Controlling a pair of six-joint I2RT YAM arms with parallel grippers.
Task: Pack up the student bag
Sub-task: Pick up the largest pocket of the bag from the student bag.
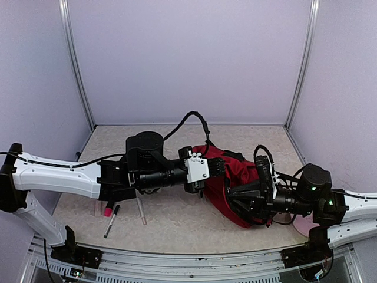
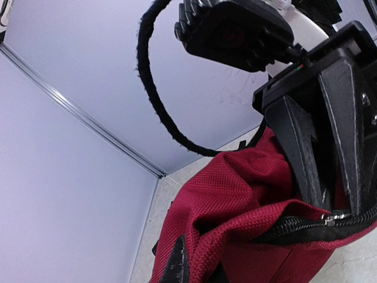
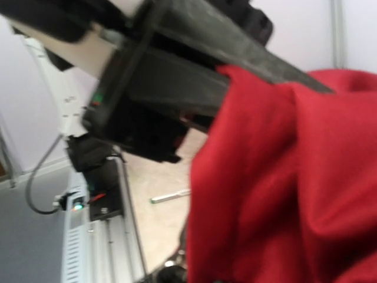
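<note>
One student bag [image 1: 217, 187] — in left gripper [image 2: 339, 215], right gripper [image 1: 233, 197]

The left hand [image 2: 333, 206] pinches the black zipper [image 2: 294, 227] edge of the dark red student bag [image 2: 235, 194], a black cable [image 2: 144, 88] looping above.

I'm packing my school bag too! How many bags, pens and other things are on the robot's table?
student bag: 1
pens: 3, a black pen, a pale pen and a pink-tipped pen
pink round thing, partly hidden under the right arm: 1
Total: 5
</note>
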